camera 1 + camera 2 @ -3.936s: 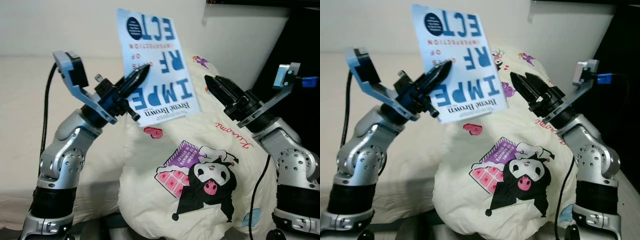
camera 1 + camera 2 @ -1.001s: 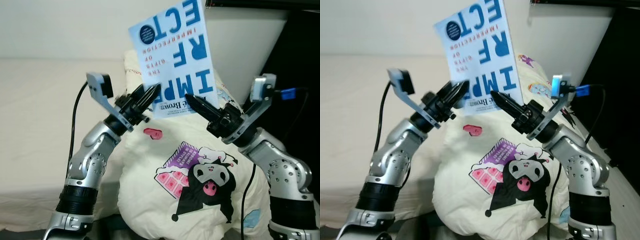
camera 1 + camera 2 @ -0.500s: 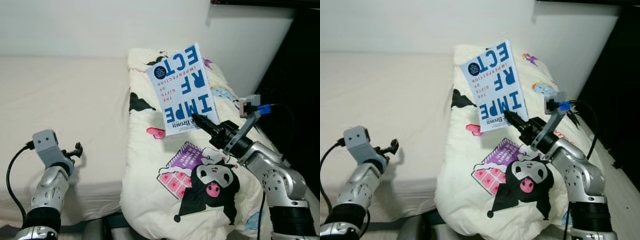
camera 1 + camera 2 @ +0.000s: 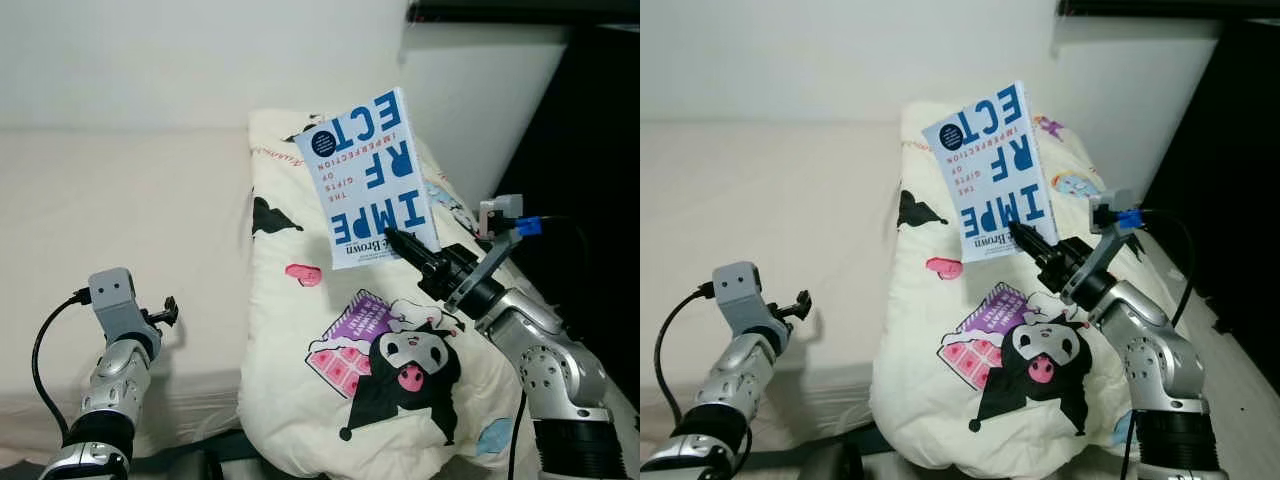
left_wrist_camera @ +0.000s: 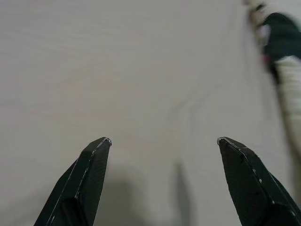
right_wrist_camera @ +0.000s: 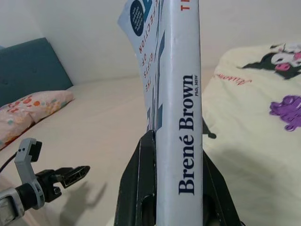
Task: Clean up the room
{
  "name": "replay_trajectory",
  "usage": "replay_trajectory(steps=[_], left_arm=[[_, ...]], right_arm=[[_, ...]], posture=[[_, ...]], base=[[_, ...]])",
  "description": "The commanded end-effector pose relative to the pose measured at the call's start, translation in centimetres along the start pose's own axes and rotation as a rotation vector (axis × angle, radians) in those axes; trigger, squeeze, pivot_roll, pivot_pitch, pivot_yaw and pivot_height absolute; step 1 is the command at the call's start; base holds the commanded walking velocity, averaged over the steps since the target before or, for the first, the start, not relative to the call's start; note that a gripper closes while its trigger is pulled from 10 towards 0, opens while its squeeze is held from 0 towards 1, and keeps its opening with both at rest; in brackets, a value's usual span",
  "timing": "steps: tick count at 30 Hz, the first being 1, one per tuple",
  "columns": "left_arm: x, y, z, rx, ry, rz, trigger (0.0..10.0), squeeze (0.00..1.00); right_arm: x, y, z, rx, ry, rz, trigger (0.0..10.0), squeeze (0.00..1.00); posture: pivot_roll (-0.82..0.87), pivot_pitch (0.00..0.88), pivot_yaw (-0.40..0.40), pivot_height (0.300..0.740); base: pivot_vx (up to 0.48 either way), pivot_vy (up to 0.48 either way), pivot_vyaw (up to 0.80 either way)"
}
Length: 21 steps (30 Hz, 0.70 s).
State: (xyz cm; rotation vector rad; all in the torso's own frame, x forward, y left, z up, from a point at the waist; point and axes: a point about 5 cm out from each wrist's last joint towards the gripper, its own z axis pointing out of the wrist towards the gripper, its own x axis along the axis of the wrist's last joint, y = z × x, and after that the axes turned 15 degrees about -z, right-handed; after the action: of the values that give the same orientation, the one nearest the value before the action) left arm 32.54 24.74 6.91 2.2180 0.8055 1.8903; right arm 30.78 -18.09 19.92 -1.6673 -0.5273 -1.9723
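The right pincer (image 4: 392, 238) is raised over a cream duvet (image 4: 330, 300) printed with cartoon characters, and its two black fingers (image 6: 138, 188) are clamped on the lower edge of a white and blue paperback book (image 4: 368, 178). The book stands almost upright above the pincer, tilted a little, with its cover turned toward the head camera and its big blue title letters reading upside down. In the right wrist view the spine of the book (image 6: 181, 117) sits squarely between the two fingers, which press on it from both sides, and the author's name "Brené Brown" runs along it. Beyond the book in that view lie the cream bed sheet, a teal headboard (image 6: 33, 63) and a patterned pillow (image 6: 28, 106) beside it.

The duvet is bunched in a long heap directly beneath the right pincer, on the bed (image 4: 110, 210), against the white wall. A large black and white character print (image 4: 405, 370) and a purple and pink print (image 4: 345, 345) lie on the fabric below the pincer.

The left pincer (image 5: 163, 141) is held low, well apart from the book, over the bare cream sheet at the bed's near edge. Its fingers (image 5: 89, 174) are spread wide with nothing between them, pointing across the sheet, with the edge of the duvet off to one side.
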Motion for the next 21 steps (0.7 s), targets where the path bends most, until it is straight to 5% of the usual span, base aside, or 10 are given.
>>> replay_trajectory(steps=[1, 17, 21], left_arm=[[-0.9, -0.3, -0.3, -0.001, -0.028, -0.007, 10.0, 0.0], [-1.6, -0.1, -0.1, -0.021, -0.058, 0.015, 10.0, 0.0], [-2.0, -0.2, -0.2, -0.017, -0.074, 0.034, 10.0, 0.0]], right_arm=[[0.2, 0.0, -0.1, -0.006, 0.025, -0.01, 0.0, 0.0], [-0.3, -0.1, 0.2, -0.01, 0.029, -0.001, 0.0, 0.0], [-0.4, -0.1, 0.1, -0.013, 0.03, 0.001, 0.0, 0.0]], posture=[[0.0, 0.013, -0.039, 0.574], [0.01, 0.015, -0.038, 0.637], [0.01, 0.018, -0.04, 0.647]], base=[[0.0, 0.0, 0.0], [0.0, 0.0, 0.0], [-0.463, 0.0, 0.0]])
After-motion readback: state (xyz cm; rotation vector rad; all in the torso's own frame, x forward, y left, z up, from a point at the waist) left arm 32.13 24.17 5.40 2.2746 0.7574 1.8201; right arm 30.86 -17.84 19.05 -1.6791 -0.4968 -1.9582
